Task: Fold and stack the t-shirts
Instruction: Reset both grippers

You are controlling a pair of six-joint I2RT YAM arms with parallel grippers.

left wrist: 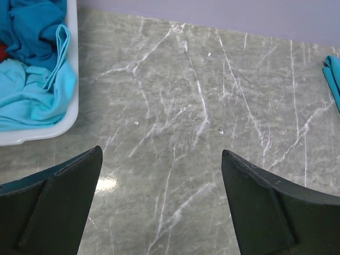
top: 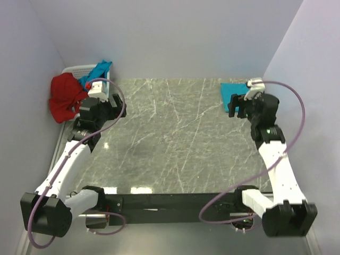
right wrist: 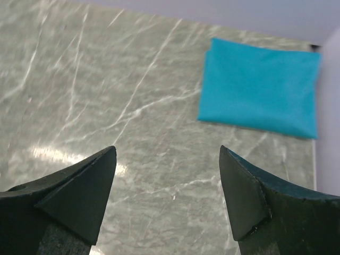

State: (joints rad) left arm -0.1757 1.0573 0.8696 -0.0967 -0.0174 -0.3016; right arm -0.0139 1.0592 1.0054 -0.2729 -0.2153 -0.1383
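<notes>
One turquoise t-shirt [top: 231, 93] lies folded flat at the table's far right; it also shows in the right wrist view [right wrist: 260, 87]. Its edge shows in the left wrist view [left wrist: 333, 77]. More turquoise t-shirts [left wrist: 32, 79] lie crumpled in the white basket. A red t-shirt [top: 66, 95] hangs over the basket's left side. My left gripper [top: 118, 104] is open and empty just right of the basket, with bare table between its fingers in the left wrist view [left wrist: 162, 159]. My right gripper [top: 234, 105] is open and empty, just in front of the folded shirt, and also shows in the right wrist view [right wrist: 167, 154].
The white plastic basket [top: 77, 69] stands at the far left corner against the wall; its rim shows in the left wrist view [left wrist: 53, 133]. Grey marble tabletop [top: 170, 138] spans between the arms. Walls close in on the left, back and right.
</notes>
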